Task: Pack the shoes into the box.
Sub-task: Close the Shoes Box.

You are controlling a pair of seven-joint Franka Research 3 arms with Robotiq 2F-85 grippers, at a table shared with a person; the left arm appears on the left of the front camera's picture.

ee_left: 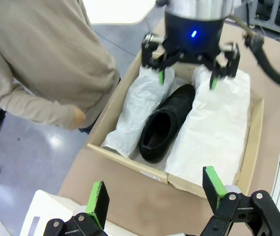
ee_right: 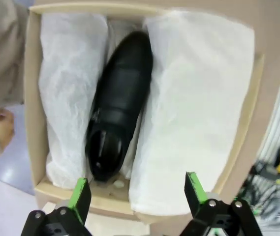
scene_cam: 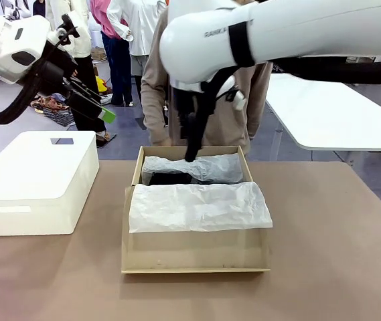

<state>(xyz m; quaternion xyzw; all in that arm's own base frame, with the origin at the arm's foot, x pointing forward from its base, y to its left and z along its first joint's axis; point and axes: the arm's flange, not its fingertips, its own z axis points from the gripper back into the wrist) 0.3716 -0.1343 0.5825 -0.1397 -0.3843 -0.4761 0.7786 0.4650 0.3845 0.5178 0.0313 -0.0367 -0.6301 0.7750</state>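
Black leather shoe [ee_right: 120, 93]: one seen, lying sole-down in the gap between two folds of white tissue paper [scene_cam: 197, 207] inside the tan box [scene_cam: 197, 257], mid-table. No second shoe can be made out. Handling, as judged: stiff sole and heel, softer upper, smooth and probably slippery leather, moderate weight. Best taken across the heel or collar, not the toe. Right gripper [ee_right: 136, 187]: above the box, fingers spread wide, empty. Left gripper [ee_left: 154, 189]: raised near the white bin [scene_cam: 36, 180], likewise spread and empty. The right wrist view gives the strap and collar opening. In the front view the shoe is a dark sliver. The left wrist view adds a person [ee_left: 46, 59] leaning at the box's far side.
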